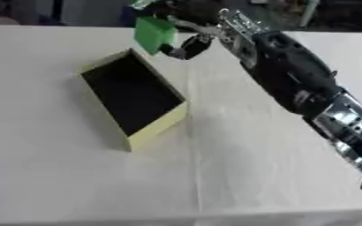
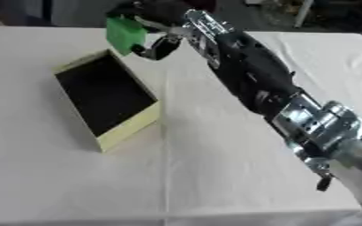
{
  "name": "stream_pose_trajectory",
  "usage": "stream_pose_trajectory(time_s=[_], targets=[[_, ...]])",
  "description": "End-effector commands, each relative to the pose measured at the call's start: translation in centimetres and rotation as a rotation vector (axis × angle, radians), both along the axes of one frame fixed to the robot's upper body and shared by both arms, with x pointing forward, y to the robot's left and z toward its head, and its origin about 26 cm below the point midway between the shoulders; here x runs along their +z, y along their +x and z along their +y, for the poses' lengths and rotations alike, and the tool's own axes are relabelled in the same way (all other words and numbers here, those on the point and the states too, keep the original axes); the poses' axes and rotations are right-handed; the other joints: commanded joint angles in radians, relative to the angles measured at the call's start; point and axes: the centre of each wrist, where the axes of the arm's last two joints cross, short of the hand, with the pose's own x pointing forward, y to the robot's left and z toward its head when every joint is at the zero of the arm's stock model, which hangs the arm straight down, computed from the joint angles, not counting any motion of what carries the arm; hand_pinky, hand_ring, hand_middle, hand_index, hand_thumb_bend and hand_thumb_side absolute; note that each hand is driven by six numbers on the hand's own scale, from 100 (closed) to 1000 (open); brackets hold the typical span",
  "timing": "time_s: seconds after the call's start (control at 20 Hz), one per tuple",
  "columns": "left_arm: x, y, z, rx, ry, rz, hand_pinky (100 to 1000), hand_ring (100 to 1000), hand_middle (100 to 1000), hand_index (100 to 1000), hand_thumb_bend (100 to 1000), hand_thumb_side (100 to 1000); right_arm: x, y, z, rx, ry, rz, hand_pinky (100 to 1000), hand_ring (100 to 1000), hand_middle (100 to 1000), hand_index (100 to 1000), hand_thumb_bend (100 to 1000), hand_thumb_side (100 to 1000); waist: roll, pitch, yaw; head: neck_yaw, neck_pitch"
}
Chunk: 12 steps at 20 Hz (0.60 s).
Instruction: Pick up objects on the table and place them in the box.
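Note:
A green block hangs in the air just past the far end of the box, with my right hand partly open at it, fingertips touching its lower right corner. The right arm stretches from the lower right corner up across the table to the far middle. The box is a shallow yellow tray with a dark inside, lying askew at the centre left, and I see nothing in it. My left hand does not show in either view.
A white cloth covers the table, with a seam running down the middle. Dark shapes and a pale pole stand beyond the far edge.

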Motion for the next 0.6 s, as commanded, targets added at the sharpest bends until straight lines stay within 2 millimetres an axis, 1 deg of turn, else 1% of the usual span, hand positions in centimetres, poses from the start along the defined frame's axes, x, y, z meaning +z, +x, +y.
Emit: stream_pose_trajectory(time_s=[0.05, 0.35, 0.5, 0.55, 0.6], targets=[[0.7, -0.2, -0.1, -0.017, 0.005, -0.027, 662, 676, 733, 819, 257, 571, 1.6, -0.7, 0.3, 0.095, -0.045, -0.010, 732, 861, 331, 779, 100, 100, 0.002, -0.019, 0.000, -0.003, 0.005], [0.7, -0.2, -0.1, -0.020, 0.003, -0.027, 662, 676, 734, 819, 260, 571, 0.0, -0.9, 1.9, 0.218, -0.161, 0.064, 744, 874, 356, 796, 100, 100, -0.001, -0.021, -0.002, -0.003, 0.005], [0.6, -0.2, -0.1, -0.019, 0.002, -0.027, 662, 676, 734, 819, 260, 571, -0.1, -0.6, 1.8, 0.239, -0.194, 0.086, 744, 874, 356, 796, 100, 100, -0.001, -0.021, -0.003, -0.002, 0.005], [0.6, -0.1, -0.2, -0.021, 0.002, -0.027, 662, 676, 735, 819, 260, 571, -0.5, -0.7, 2.1, 0.249, -0.209, 0.097, 751, 879, 378, 811, 100, 100, -0.001, -0.021, 0.000, -0.005, 0.005], [0.6, -0.1, -0.2, -0.022, 0.002, -0.027, 662, 676, 735, 819, 260, 571, -0.9, -0.7, 2.6, 0.258, -0.227, 0.108, 751, 879, 378, 811, 100, 100, -0.001, -0.021, 0.000, -0.005, 0.005]])
